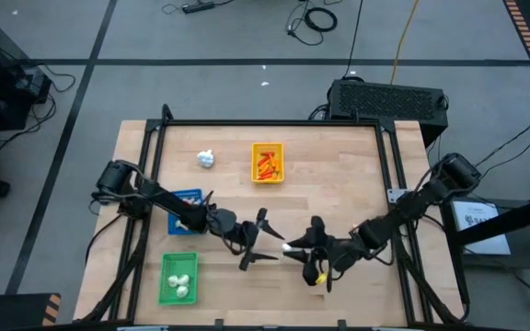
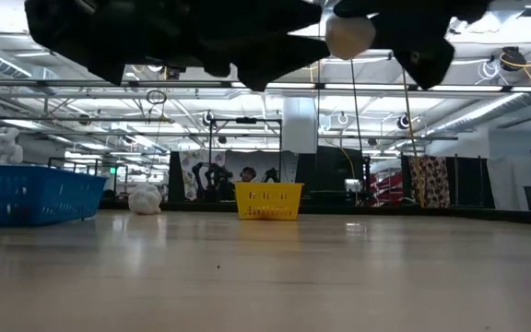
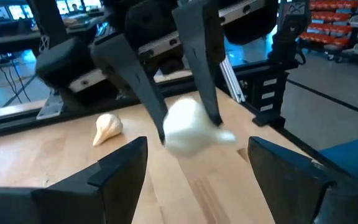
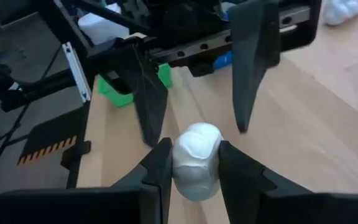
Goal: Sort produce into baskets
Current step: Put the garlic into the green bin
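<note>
Right gripper (image 4: 194,163) jaws clench 1 white garlic bulb (image 4: 196,160); left gripper (image 1: 259,241) jaws gape, released, above the counter (image 1: 339,175).

My table (image 1: 339,193): pale wood, three trays on it.
I see the yellow tray (image 1: 267,163) far-centre, blue tray (image 1: 187,198) left, green tray (image 1: 178,278) near-left, a loose white bulb (image 1: 206,158) beside yellow.

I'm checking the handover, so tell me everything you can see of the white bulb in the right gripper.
The bulb is a small whitish, garlic-like piece with soft lobes and a smooth, plastic-looking surface. It is pinched on both sides by the right gripper and held above the table, touching nothing else. The left gripper faces it with its fingers open to either side, not touching. Its underside is visible in the low view.
</note>
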Available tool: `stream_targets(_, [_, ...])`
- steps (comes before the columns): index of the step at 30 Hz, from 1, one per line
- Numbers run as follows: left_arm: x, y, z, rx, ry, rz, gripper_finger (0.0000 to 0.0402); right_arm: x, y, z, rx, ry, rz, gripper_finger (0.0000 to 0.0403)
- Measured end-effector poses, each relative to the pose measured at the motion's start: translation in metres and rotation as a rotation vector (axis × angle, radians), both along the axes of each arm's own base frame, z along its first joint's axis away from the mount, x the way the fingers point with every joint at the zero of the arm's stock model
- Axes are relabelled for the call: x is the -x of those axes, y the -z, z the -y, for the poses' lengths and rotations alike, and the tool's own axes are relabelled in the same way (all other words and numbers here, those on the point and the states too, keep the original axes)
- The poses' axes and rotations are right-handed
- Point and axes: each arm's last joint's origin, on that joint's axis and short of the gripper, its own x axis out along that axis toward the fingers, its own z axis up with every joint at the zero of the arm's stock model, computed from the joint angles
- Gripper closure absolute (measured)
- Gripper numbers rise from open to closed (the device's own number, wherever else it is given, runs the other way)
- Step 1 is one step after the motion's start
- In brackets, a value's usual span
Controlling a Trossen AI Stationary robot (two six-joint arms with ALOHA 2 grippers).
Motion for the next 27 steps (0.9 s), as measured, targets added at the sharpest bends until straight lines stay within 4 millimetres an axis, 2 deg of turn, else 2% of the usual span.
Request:
stream_targets(7, [-0.004,-0.004,0.001,0.004,-0.003,0.024,0.0116,-0.005,0.000,0.006,-0.017,-0.058,-0.015,0.0308])
stream_targets(17, [-0.004,-0.005,0.002,-0.057,-0.003,0.060,0.0116,-0.014,-0.001,0.021,-0.023,0.013,-0.002,0.0308])
stream_targets(27, [-0.004,-0.005,0.002,-0.125,-0.027,0.076,0.0116,-0.017,-0.007,0.022,-0.115,0.044,0.068,0.0308])
